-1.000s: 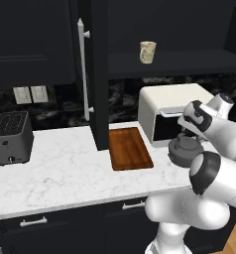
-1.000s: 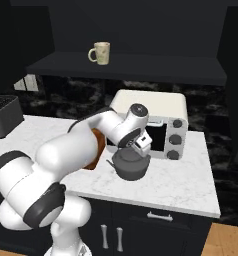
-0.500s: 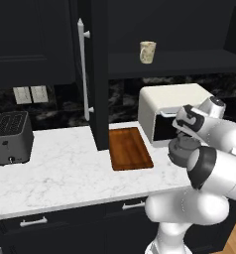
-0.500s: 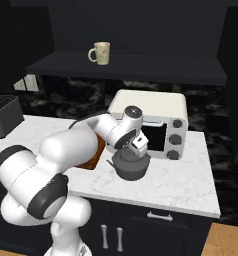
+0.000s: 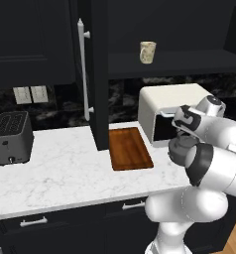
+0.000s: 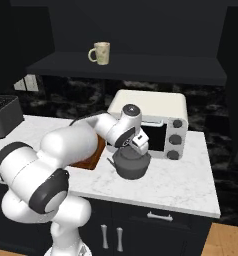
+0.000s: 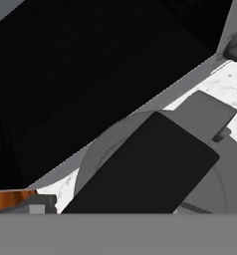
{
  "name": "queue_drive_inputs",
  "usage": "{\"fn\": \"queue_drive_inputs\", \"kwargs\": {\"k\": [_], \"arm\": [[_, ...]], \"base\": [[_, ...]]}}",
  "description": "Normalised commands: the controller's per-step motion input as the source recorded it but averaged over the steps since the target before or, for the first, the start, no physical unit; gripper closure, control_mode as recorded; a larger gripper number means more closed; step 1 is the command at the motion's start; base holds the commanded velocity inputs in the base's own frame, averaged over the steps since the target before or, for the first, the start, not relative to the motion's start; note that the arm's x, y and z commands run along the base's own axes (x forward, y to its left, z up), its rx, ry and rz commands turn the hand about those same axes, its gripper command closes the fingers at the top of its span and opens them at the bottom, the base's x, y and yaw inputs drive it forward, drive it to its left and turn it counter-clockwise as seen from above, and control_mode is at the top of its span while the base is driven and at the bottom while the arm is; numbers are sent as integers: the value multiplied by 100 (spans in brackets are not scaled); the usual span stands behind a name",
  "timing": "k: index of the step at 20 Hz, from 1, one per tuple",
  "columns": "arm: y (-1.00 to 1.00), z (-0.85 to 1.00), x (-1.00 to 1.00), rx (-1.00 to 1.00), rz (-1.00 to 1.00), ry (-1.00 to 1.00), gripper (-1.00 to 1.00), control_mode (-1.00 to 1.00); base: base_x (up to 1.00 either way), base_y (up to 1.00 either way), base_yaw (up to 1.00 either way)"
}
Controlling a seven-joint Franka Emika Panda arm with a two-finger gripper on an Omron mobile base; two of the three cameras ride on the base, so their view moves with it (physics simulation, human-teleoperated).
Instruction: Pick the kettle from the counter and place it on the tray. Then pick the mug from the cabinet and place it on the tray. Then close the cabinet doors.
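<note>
— One arm only; how does it stand?

— It bends over the counter and the gripper points down onto the top of the kettle. In the right base view the hand sits right above the lid, touching it or nearly so. In the hand view a dark finger lies across the grey lid, at about 6 o'clock of the picture.

— Are the fingers closed on the handle?

— I cannot tell. The hand covers them in both base views, and the hand view is too close to show the gap.

— Where is the kettle?

— On the counter, in front of the white microwave, just beside the tray at its 3 o'clock in the left base view. I cannot tell if it is lifted or resting.

— What is in the tray and the cabinet?

— I see nothing on the tray. The mug stands upright on the shelf of the cabinet, at 12 o'clock from the tray.

— And the rest of the room?

— One cabinet door stands open, edge-on, with its silver bar handle. A grey toaster is on the counter far at 9 o'clock. Below are black drawers.
</note>
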Motion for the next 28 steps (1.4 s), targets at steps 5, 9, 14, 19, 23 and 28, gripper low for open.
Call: {"fn": "queue_drive_inputs", "kwargs": {"k": [5,9,14,19,23,28], "arm": [[-2,-30,-20,0,-1,0,100,-100],[-1,-11,-24,2,-6,-2,100,-100],[0,29,-19,11,-7,-14,100,-100],[1,49,-24,15,-6,-13,100,-100],[10,52,-34,10,-9,-7,100,-100],[15,41,-22,0,-14,1,100,-100]], "base": [[0,0,0],[0,0,0],[0,0,0],[0,0,0],[0,0,0],[0,0,0]]}}
